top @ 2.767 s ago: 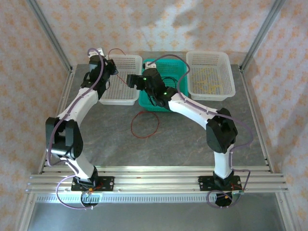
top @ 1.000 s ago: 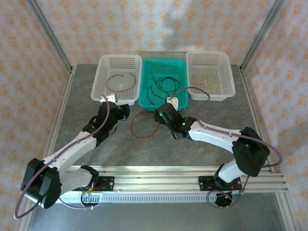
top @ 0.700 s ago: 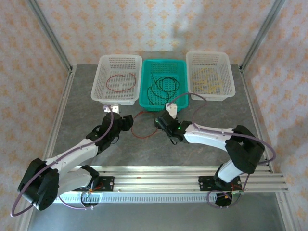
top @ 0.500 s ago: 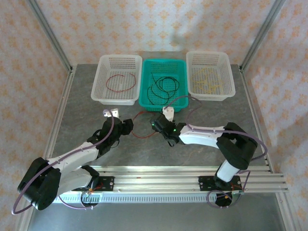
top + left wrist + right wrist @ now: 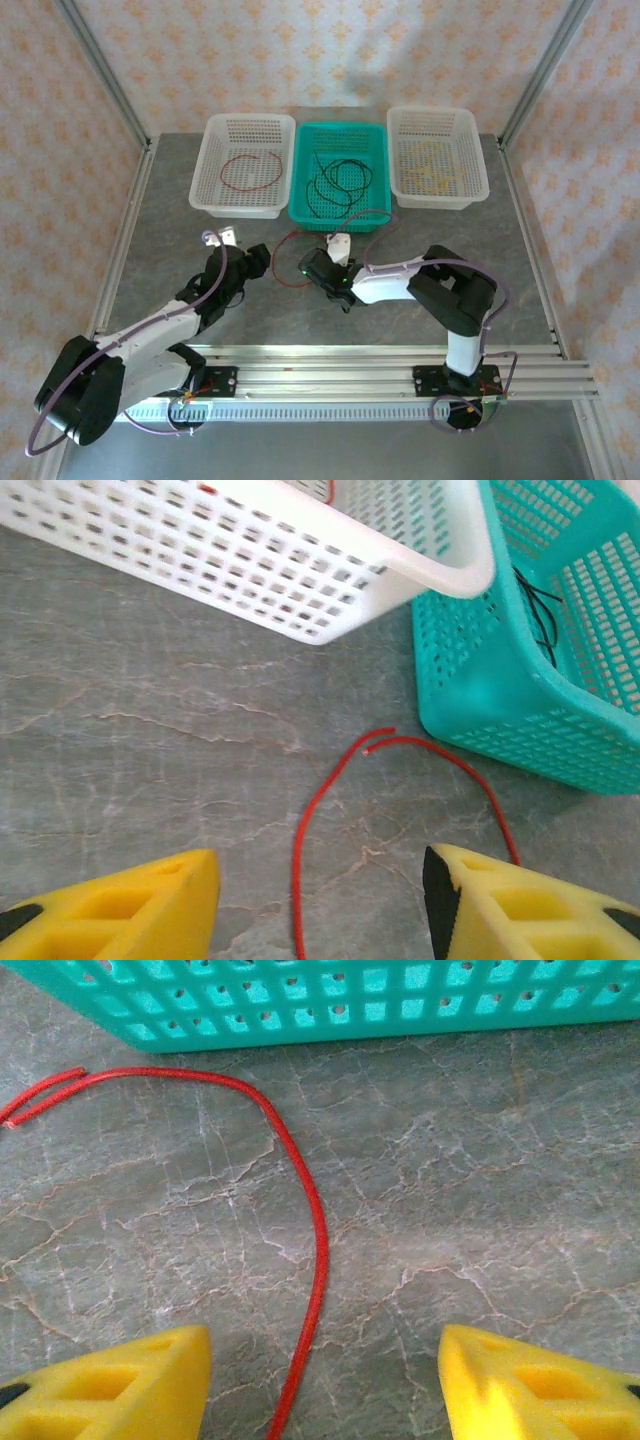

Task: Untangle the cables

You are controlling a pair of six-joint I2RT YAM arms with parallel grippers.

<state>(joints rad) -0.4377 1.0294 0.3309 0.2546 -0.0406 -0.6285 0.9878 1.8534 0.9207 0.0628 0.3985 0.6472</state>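
- Well, my left gripper (image 5: 320, 885) and right gripper (image 5: 325, 1360) both gape, holding nothing.
- I see a red cable (image 5: 318, 1250) lying on the table (image 5: 450, 1180) between both finger pairs, by the teal basket (image 5: 300, 1000).

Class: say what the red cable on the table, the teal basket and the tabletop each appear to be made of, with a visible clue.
Red cable: probably plastic-sheathed wire; smooth, faintly glossy, bends softly.
Teal basket: moulded plastic, apparently; even colour, regular holes.
Tabletop: grey veined marble look, matte; possibly laminate or print.
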